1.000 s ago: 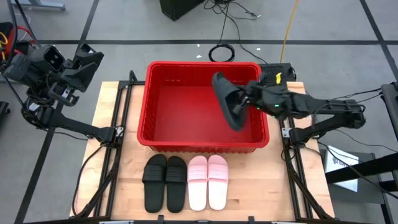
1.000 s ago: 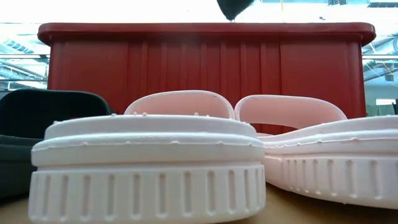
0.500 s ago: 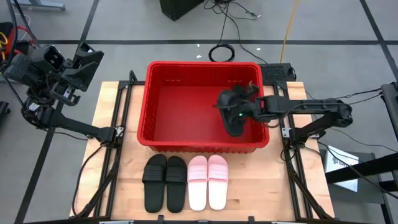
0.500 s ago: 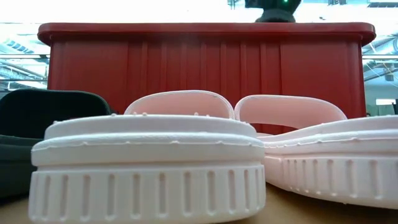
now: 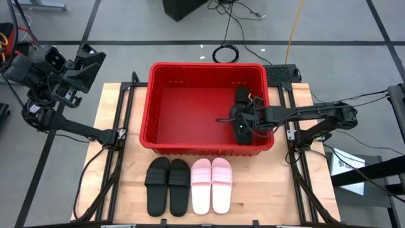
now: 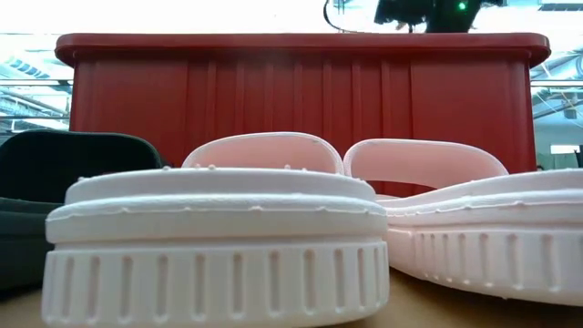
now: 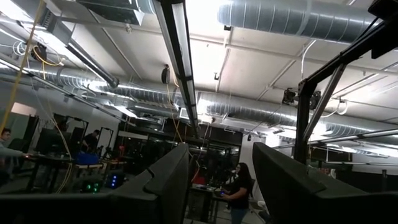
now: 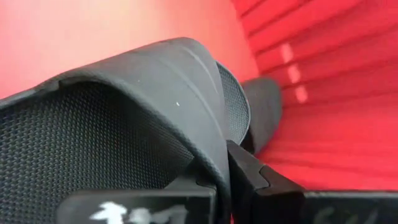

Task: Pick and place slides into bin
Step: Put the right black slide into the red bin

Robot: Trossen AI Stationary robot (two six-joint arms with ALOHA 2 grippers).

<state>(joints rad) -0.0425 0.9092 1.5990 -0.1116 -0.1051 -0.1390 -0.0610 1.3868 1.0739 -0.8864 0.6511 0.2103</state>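
Observation:
The red bin [image 5: 163, 107] stands at the table's far middle. My right gripper [image 5: 245, 121] reaches into the bin's right side and is shut on a black slide [image 8: 143, 93]. A second black slide [image 8: 264, 109] lies just beyond it in the bin. Two black slides [image 5: 168, 185] and two pale pink slides [image 5: 212, 183] lie sole down on the table in front of the bin; the pink ones fill the low view [image 6: 219, 246]. My left gripper [image 7: 221, 180] is open and empty, raised beyond the table's far left corner. My right gripper holds the black slide by the edge of its wide strap [image 8: 211, 149]. One finger [image 8: 261, 180] is outside the strap and the other is under it, against the mesh lining. The fingers come from the table's right, slanting down. The slide is low inside the bin; whether it touches the floor I cannot tell.
The bin's thick rim [image 6: 301, 41] and right wall [image 5: 269, 107] stand close around my right arm. The bin's left half shows bare red floor. Black frame rails run along both table sides. Cables lie on the floor beyond the far edge.
My right gripper has gone down into the bin's right side with the black slide. The slide was tilted above the rim a second ago; now it sits low inside the bin, lengthwise from far to near.

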